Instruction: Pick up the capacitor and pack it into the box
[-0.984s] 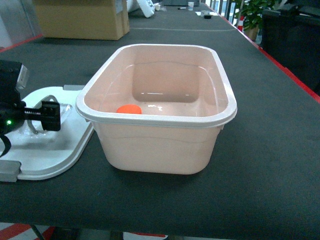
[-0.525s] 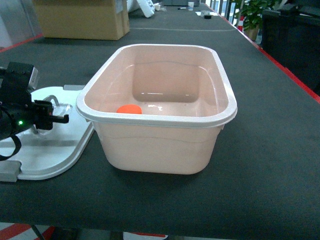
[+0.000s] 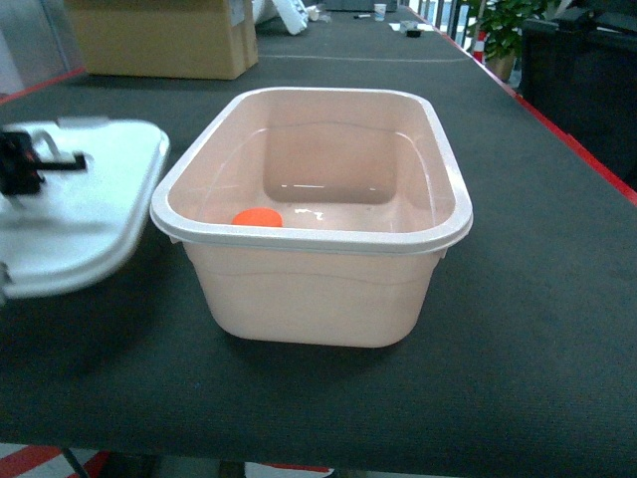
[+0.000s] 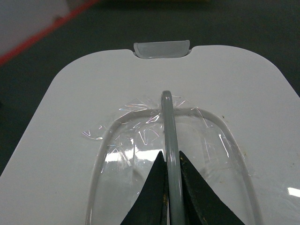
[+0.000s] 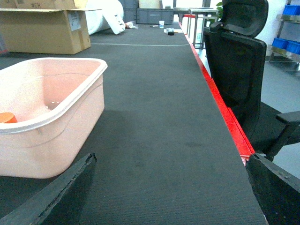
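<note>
Left gripper [image 4: 171, 187]: black fingers closed on the grey loop handle [image 4: 168, 122] of the white lid [image 3: 85, 204], which is held tilted, clear of the table, left of the tub.
Right gripper [image 5: 168, 197]: fingers spread wide, holding nothing, low over the dark table mat [image 5: 154, 117].
Box [image 3: 318, 234]: pinkish-cream tub, uncovered, upright on the mat.
Capacitor [image 3: 257, 217]: orange, lying on the tub floor at the near-left corner.
Cardboard box [image 3: 159, 35]: far left of the table.

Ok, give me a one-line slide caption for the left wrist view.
Left gripper shut on the white lid's grey loop handle.
</note>
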Controlling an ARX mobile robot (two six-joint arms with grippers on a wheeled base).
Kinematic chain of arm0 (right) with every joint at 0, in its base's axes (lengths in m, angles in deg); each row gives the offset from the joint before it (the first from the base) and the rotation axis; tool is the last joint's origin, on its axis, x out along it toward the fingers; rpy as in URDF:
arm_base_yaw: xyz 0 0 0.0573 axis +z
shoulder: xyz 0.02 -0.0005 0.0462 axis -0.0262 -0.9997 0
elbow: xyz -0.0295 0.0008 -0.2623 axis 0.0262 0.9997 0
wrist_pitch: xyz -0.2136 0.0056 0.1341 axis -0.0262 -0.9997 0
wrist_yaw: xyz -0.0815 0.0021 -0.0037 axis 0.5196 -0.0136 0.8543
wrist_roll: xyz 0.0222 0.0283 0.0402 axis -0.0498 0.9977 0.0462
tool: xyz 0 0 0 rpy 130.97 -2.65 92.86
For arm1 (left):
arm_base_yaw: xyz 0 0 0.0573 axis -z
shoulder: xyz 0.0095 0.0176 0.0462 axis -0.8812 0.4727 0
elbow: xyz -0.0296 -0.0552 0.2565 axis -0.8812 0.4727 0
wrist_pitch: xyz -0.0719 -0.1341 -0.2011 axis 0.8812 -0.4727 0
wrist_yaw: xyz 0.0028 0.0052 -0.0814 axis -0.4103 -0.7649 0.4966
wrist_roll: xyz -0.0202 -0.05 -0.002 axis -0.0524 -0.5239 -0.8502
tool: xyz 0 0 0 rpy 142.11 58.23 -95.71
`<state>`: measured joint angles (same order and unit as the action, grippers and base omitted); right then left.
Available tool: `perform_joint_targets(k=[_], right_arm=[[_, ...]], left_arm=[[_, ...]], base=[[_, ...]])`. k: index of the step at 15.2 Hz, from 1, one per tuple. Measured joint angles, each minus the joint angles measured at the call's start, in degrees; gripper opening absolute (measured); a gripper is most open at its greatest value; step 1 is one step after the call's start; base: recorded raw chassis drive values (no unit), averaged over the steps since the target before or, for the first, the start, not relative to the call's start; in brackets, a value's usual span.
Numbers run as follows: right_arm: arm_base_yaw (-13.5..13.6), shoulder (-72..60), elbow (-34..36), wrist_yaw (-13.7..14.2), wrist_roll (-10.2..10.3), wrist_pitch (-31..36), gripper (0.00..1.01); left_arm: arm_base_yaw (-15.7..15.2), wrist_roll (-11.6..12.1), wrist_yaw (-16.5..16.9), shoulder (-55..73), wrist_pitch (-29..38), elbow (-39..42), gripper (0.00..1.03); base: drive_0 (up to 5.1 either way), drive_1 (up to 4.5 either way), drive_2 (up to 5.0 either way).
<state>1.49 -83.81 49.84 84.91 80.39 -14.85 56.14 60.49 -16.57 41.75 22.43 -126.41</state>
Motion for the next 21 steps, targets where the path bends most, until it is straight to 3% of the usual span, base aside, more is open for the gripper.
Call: perform_joint_targets(k=[2,5,16,18,21], right_arm=[[0.00,0.00,0.00,0.02,0.00,-0.04,0.98],[0.00,0.00,0.00,0.00,0.00,0.00,0.98],[0.00,0.00,0.00,0.00,0.00,0.00,0.98],[0.00,0.00,0.00,0.00,0.00,0.00,0.98],[0.00,0.00,0.00,0.00,0.00,0.00,0.98]], left_arm=[[-0.33,-2.80,-2.80,-12.33,-3.41,-0.42,0.02],[6.54,-5.60,-4.70,-20.31,-7.63,-1.79,0.02],[30.34,-12.46,-14.97,-10.19,-18.73,-9.70,0.02],[33.05,-13.62,-16.09,-8.20,-21.22,-12.33,0.02],[34.75,-14.43,-16.44,-6.56,-24.22,-14.80,0.02]], base=[[0.0,0.00,0.0],[0.0,0.00,0.0],[0.0,0.00,0.0],[0.0,0.00,0.0],[0.0,0.00,0.0]])
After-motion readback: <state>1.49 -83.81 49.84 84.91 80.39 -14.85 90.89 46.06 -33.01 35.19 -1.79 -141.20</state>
